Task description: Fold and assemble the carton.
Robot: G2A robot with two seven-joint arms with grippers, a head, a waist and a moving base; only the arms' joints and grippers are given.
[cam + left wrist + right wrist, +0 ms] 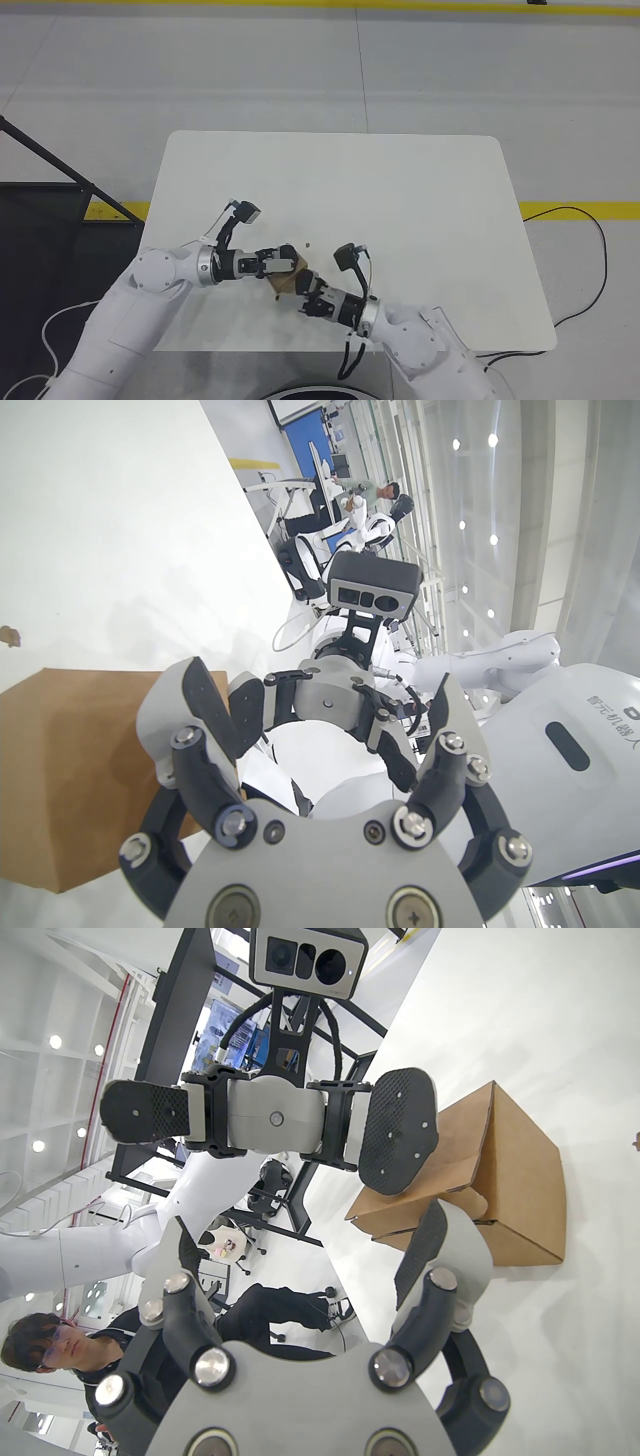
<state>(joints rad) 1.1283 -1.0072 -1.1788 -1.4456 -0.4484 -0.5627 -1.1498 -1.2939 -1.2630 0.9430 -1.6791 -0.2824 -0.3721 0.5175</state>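
A small brown carton (287,279) lies on the white table (400,190) near its front edge, between my two grippers. In the right wrist view the carton (525,1178) has one end unclosed, with loose flaps facing the grippers. My left gripper (277,263) comes in from the left and stands open, one finger (200,705) against the carton's (70,770) side. My right gripper (306,1218) is open too, and one of its fingers (440,1248) sits at the flapped end. The two grippers face each other closely, with nothing held.
A tiny brown scrap (308,245) lies on the table just beyond the carton. A black frame (50,160) stands off the table's left side. A cable (600,250) runs on the floor at the right. The far half of the table is bare.
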